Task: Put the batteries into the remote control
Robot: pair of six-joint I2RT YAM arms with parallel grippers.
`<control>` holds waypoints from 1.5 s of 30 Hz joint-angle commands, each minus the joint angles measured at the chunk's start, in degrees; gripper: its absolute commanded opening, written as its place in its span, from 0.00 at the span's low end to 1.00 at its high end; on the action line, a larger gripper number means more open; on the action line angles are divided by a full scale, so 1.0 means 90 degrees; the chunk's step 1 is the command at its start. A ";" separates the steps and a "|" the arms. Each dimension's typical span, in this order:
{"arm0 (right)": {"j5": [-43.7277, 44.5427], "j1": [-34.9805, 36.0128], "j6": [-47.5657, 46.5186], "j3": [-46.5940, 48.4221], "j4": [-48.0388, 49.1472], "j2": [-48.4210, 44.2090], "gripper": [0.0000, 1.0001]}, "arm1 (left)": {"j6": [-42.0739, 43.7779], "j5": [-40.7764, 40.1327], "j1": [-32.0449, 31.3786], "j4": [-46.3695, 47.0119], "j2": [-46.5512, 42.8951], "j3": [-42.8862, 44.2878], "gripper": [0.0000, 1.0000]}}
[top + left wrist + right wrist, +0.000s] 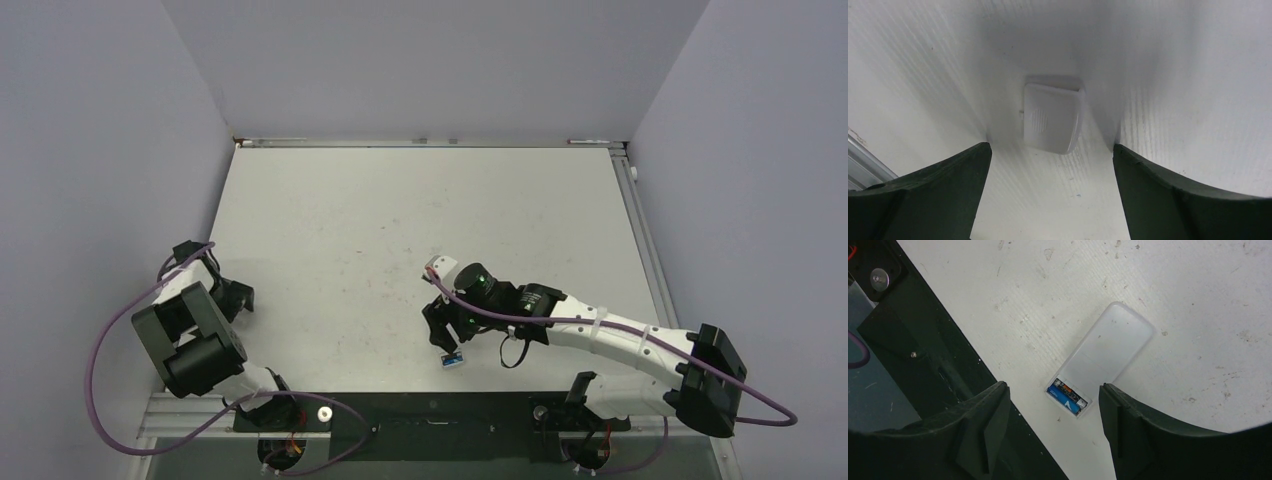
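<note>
The remote control (1108, 352) lies white back up on the table, near its front edge. The battery bay at its near end is uncovered. A blue battery (1066, 399) and a dark battery (1071, 389) lie side by side in the bay. My right gripper (1053, 390) is open and empty, hovering just above that end. In the top view the remote (455, 358) shows only as a small blue-and-white bit below the right gripper (443, 328). My left gripper (1050, 149) is open and empty at the table's left edge (238, 296).
A small white square plastic piece (1053, 117) lies on the table just beyond the left fingers, close to the left wall. A black mounting strip (943, 360) runs along the table's near edge beside the remote. Grey walls (120, 150) enclose the table on three sides.
</note>
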 commanded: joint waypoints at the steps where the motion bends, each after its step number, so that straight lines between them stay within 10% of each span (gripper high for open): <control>1: -0.0187 -0.0118 -0.0099 -0.0124 0.0300 -0.0241 0.64 | 0.0017 0.0006 0.0063 0.0453 0.0169 0.0278 0.89; 13: -0.0327 -0.0281 -0.0136 -0.0250 0.0301 -0.0435 0.64 | -0.0001 0.0108 0.0367 0.0757 0.0483 0.0285 0.66; 22: -0.0295 -0.0292 0.0035 -0.0447 0.0342 -0.0715 0.62 | -0.0051 0.0193 0.0149 0.0901 0.0735 0.0159 0.30; 45: 0.0318 -0.0324 0.0601 -0.0681 -0.0401 -0.1432 0.61 | -0.0640 0.1152 -0.6559 0.2089 0.0823 -0.0299 0.14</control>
